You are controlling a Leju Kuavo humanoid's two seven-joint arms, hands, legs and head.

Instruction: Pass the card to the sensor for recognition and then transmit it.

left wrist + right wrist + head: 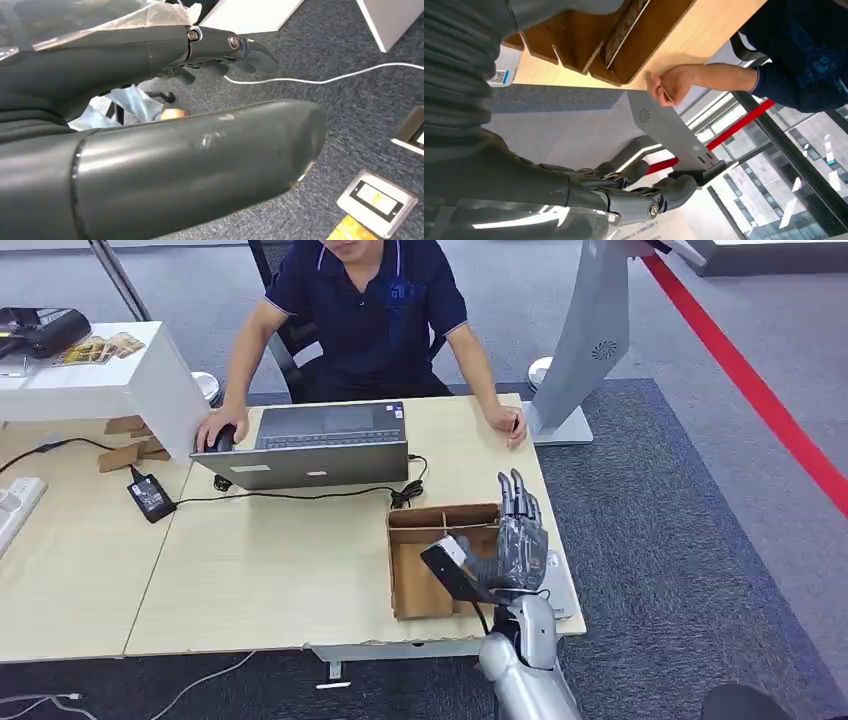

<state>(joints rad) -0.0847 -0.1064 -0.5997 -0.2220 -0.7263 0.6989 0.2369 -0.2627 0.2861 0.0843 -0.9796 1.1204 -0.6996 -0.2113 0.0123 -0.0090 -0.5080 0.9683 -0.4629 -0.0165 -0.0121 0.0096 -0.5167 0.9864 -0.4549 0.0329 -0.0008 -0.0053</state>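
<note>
My right hand (pixel 520 540) hovers over the cardboard box (pixel 415 585), fingers straight and holding nothing; my left hand (pixel 165 165) hangs near the floor, its fingers apart and bare. A card (pixel 626 27) stands in a box slot: thin, stiff, likely slippery, so I'd pinch its exposed top edge. The slot walls crowd it; open room lies above.

Laptop (pixel 318 445), perhaps a charger (pixel 151 497) beside it

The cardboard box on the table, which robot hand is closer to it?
The right hand. It is raised right at the cardboard box, over its right side. The left hand hangs down by the carpet floor, away from the table.
</note>
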